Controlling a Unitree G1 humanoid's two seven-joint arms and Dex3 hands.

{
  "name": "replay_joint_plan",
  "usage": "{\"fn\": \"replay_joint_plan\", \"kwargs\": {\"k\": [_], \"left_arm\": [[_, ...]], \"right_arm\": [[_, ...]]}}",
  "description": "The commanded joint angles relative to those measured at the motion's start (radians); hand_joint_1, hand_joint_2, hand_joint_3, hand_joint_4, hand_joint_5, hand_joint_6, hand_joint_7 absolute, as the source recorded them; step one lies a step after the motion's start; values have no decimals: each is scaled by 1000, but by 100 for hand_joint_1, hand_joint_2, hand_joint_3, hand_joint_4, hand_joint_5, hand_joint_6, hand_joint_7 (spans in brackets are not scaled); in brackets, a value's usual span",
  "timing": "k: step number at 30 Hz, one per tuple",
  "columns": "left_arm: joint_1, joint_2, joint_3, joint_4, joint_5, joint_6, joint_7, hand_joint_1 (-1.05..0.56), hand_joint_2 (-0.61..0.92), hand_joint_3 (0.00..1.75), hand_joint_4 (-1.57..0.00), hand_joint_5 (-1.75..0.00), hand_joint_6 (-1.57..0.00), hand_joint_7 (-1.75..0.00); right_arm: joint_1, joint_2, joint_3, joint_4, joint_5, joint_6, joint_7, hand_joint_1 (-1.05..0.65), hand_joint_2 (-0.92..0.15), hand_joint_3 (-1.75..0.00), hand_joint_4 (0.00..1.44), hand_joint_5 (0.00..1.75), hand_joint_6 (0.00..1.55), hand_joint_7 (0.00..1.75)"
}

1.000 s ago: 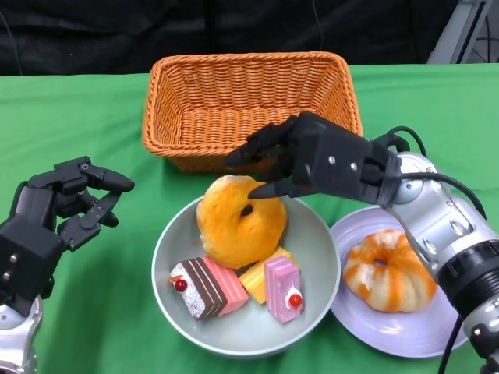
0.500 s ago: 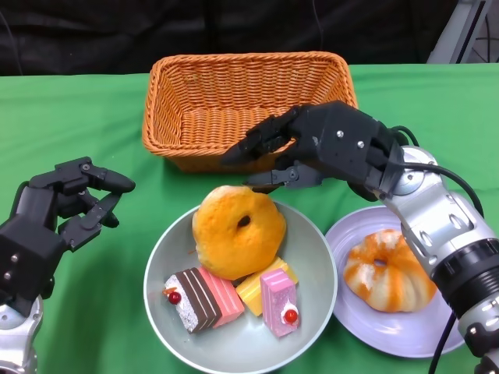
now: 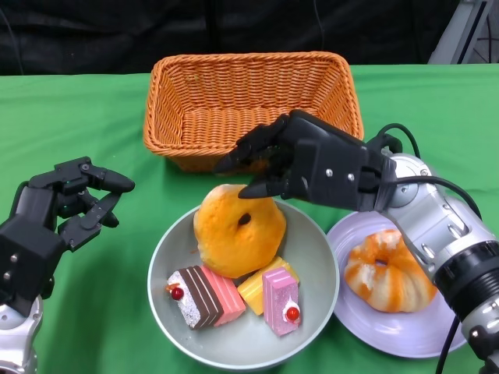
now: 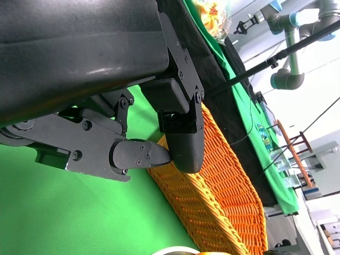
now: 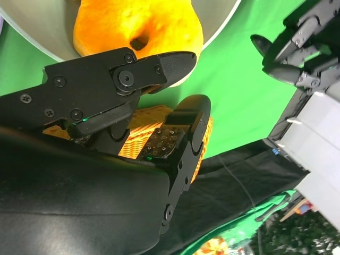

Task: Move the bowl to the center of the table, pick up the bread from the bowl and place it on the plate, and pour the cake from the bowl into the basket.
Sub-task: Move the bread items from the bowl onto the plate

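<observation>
Head view is showing the bowl (image 3: 316, 312) sitting mid-table, one bread (image 3: 389, 273) lying on the plate (image 3: 405, 339) at 4 o'clock, the right hand (image 3: 308, 160) hovering spread and empty over the ring bread (image 3: 238, 230), cakes (image 3: 234, 292) waiting.

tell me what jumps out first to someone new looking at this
The right hand hovers with spread fingers over an orange ring-shaped bread in the grey bowl, beside small cakes. Behind stands an empty wicker basket; another bread sits on the plate.
</observation>
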Motion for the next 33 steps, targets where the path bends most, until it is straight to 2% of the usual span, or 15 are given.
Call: {"fn": "replay_joint_plan", "kwargs": {"k": [1,5,9,14,25,33], "left_arm": [[0,11,4,1,-3,-1,4,-20,92,28,-84,-136,-92,-79],[0,8,5,-1,-7,-1,0,-19,92,29,-85,-136,-92,-80],[0,7,5,3,-13,-12,-8,-18,92,29,-84,-135,-92,-81],[0,8,4,5,-15,-10,-7,-19,92,29,-85,-134,-91,-83],[-1,9,2,11,-11,-13,-5,-18,92,30,-86,-133,-90,-84],[-3,8,3,12,-15,-11,-10,-19,92,31,-85,-132,-90,-84]], "right_arm": [[9,-17,4,3,-14,-34,-25,-54,-92,-6,86,0,79,0],[14,-15,-3,17,-19,-80,-59,-54,-92,-5,81,0,76,0],[28,-9,-12,14,-13,-117,-99,-53,-92,-4,83,1,75,0],[34,-7,-16,2,-7,-122,-104,-53,-92,-4,83,1,74,0],[38,0,-29,6,52,-96,-29,-53,-92,-5,86,2,74,0],[40,-2,-24,-31,61,-36,14,-51,-92,-4,89,3,74,0]]}}
